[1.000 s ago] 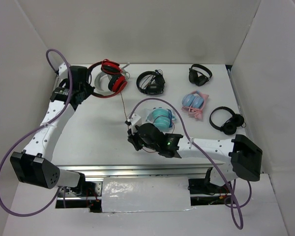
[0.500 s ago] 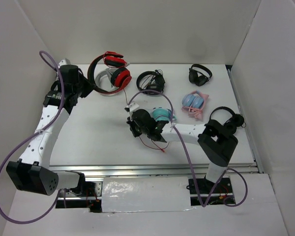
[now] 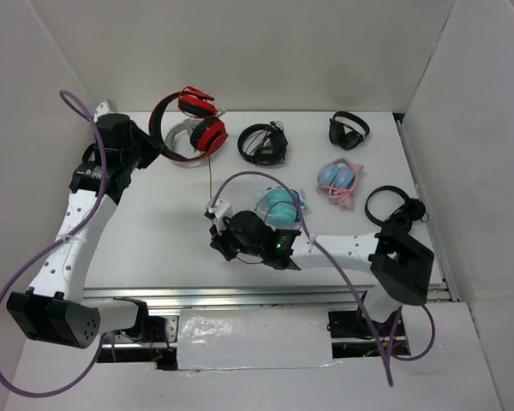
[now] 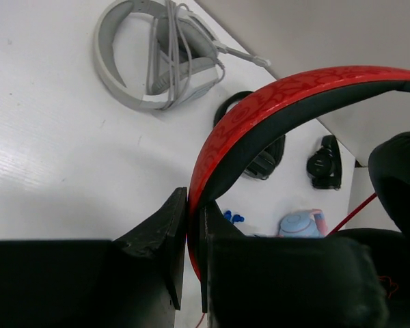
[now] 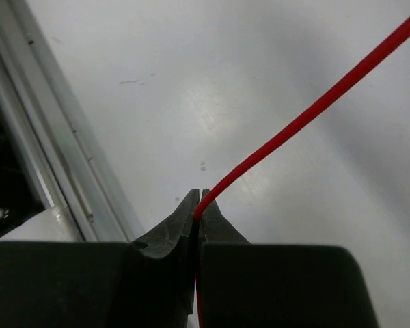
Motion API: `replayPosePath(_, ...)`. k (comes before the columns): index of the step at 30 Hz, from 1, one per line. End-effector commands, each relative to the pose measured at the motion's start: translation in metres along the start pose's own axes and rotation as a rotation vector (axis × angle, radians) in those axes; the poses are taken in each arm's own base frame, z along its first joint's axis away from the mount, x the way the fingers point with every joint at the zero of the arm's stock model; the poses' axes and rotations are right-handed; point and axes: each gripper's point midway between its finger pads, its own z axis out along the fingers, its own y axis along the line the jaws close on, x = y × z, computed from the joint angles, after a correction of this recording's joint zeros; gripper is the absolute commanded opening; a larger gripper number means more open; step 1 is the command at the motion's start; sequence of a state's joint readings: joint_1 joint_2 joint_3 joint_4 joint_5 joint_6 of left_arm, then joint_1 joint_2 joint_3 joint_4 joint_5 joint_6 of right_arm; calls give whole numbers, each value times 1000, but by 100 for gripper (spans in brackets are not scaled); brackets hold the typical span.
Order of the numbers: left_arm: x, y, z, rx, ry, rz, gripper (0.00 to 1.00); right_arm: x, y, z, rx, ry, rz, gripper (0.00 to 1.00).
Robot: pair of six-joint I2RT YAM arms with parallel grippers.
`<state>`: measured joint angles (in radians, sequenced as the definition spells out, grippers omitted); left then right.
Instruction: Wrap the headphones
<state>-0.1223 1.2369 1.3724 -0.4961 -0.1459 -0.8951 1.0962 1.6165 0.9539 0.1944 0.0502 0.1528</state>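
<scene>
The red headphones (image 3: 197, 120) hang in the air at the far left of the table. My left gripper (image 3: 147, 151) is shut on their black-and-red headband (image 4: 273, 109); the band runs between the jaws (image 4: 195, 205). The thin red cable (image 3: 210, 180) drops from the earcups toward the near side. My right gripper (image 3: 219, 236) is shut on the cable (image 5: 314, 109); the cable leaves the jaw tips (image 5: 198, 198) and runs up to the right, well above the table.
Light grey headphones (image 3: 182, 137) lie under the red ones, also in the left wrist view (image 4: 157, 61). Black headphones (image 3: 261, 144), another black pair (image 3: 349, 130), a blue-pink pair (image 3: 337, 178), a teal pair (image 3: 278, 205) and a black pair (image 3: 394, 210) lie across the table. A metal rail (image 5: 55, 157) edges the near side.
My left gripper has lifted the red headphones up and back off the grey pair. My right gripper has moved slightly left with the cable, which now runs straighter.
</scene>
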Motion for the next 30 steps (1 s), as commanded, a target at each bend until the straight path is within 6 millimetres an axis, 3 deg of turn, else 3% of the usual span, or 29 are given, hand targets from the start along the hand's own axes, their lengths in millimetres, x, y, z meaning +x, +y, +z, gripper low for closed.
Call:
replayPosePath(1,-18,-1,11,-23,-93,-71,0,-27,34,-25,-82,-107,-81,0)
replayPosePath(2,-15,5,13,-52,-94,-74,0,-22,32,-28,-60,-86,-85,0)
replayPosePath(6,-4,40,20,-245,-152,-70,0,-32,26,-45,13,-75,-45,0)
replayPosePath(10,10,53,19,-333,-173,-20,0,-42,7,-57,136,-56,-26,0)
replayPosePath(12,21,49,19,-341,-165,33,0,-48,-5,-64,208,-29,-47,0)
replayPosePath(13,25,48,17,-357,-172,67,0,-62,-7,-68,228,-42,-57,0)
replayPosePath(15,34,49,19,-378,-169,142,0,-60,-21,-75,311,8,-116,0)
replayPosePath(21,64,37,23,-366,-163,371,0,-91,-60,-105,511,-42,-229,0)
replayPosePath(27,105,20,30,-294,-97,563,0,-123,-65,-123,482,-135,-246,0)
replayPosePath(30,133,8,32,-178,-28,635,0,-136,-71,-130,469,-174,-243,0)
